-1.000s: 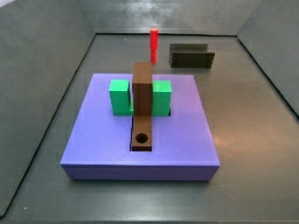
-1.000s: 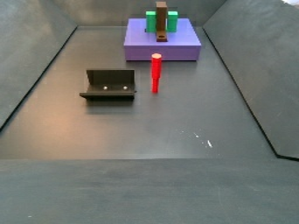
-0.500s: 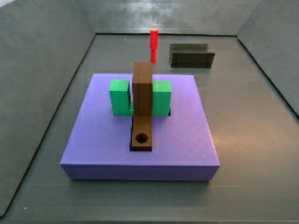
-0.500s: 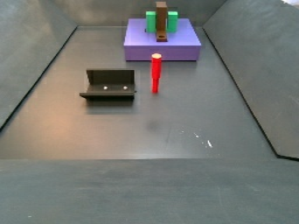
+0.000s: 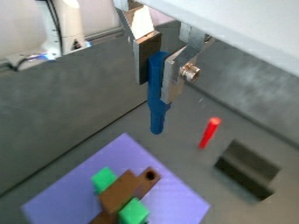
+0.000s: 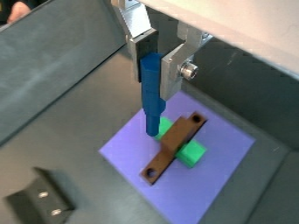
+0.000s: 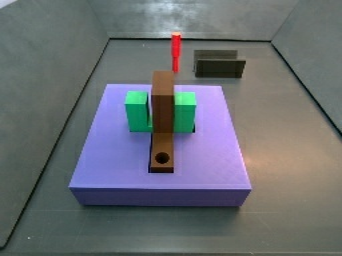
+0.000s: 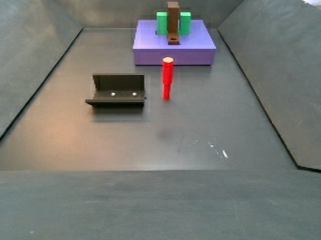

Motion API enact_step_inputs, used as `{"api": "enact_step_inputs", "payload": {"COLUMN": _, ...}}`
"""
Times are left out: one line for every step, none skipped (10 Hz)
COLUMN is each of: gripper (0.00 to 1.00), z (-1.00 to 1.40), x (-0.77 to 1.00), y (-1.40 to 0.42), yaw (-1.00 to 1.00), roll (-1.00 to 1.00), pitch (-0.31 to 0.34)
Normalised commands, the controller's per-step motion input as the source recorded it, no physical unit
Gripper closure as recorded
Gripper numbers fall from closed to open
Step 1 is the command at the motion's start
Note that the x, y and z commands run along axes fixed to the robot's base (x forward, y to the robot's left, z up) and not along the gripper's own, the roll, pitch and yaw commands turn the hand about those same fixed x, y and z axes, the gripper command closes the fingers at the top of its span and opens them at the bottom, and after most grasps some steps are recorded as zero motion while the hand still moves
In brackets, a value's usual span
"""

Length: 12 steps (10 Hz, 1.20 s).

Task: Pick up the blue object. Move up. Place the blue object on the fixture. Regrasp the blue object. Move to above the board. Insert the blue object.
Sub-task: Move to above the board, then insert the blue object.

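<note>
a dark grey table (image 8: 189,141) with sloped grey walls carries everything. the pincer (image 5: 156,63) shows only in the wrist views, high above the table, its silver fingers (image 6: 174,66) closed on the blue peg (image 6: 152,94), which hangs straight down from them. below it in both wrist views lies the purple board (image 6: 222,157) with green blocks (image 7: 136,110) and a brown strip (image 7: 163,120). the red peg (image 8: 167,79) stands upright beside the fixture (image 8: 116,91).

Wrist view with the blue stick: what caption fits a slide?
Gripper holding the blue object high above the board.
</note>
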Motion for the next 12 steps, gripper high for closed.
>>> {"api": "enact_step_inputs", "payload": {"gripper": 1.0, "z": 0.0, "x": -0.06, "y": 0.01, "yaw": -0.02, "roll": -0.42, "pitch": 0.037}}
{"api": "enact_step_inputs", "payload": {"gripper": 1.0, "z": 0.0, "x": -0.06, "y": 0.01, "yaw": -0.01, "roll": -0.28, "pitch": 0.009}}
{"api": "enact_step_inputs", "payload": {"gripper": 1.0, "z": 0.0, "x": 0.0, "y": -0.06, "yaw": 0.0, "roll": 0.0, "pitch": 0.0}}
{"api": "enact_step_inputs", "payload": {"gripper": 1.0, "z": -0.22, "x": 0.0, "y": 0.0, "yaw": -0.01, "roll": -0.06, "pitch": -0.05}}
{"api": "enact_step_inputs", "payload": {"gripper": 1.0, "z": -0.43, "x": 0.0, "y": -0.06, "yaw": 0.0, "roll": -0.09, "pitch": -0.124}}
{"api": "enact_step_inputs", "payload": {"gripper": 1.0, "z": -0.51, "x": 0.0, "y": -0.17, "yaw": 0.0, "roll": -0.12, "pitch": -0.116}}
{"api": "enact_step_inputs", "payload": {"gripper": 1.0, "z": -0.43, "x": 0.0, "y": -0.25, "yaw": 0.0, "roll": -0.12, "pitch": -0.084}}
{"api": "enact_step_inputs", "payload": {"gripper": 1.0, "z": -0.38, "x": 0.03, "y": -0.37, "yaw": 0.06, "roll": -0.08, "pitch": -0.057}}
{"api": "enact_step_inputs", "payload": {"gripper": 1.0, "z": 0.0, "x": -0.05, "y": -0.69, "yaw": 0.18, "roll": 0.0, "pitch": 0.0}}
{"api": "enact_step_inputs", "payload": {"gripper": 1.0, "z": 0.15, "x": -0.25, "y": -0.63, "yaw": 0.05, "roll": -0.24, "pitch": -0.026}}
{"api": "enact_step_inputs", "payload": {"gripper": 1.0, "z": 0.0, "x": -0.12, "y": -0.72, "yaw": 0.06, "roll": -0.3, "pitch": -0.061}}
{"api": "enact_step_inputs", "payload": {"gripper": 1.0, "z": -0.21, "x": 0.0, "y": -0.74, "yaw": 0.21, "roll": -0.18, "pitch": -0.047}}
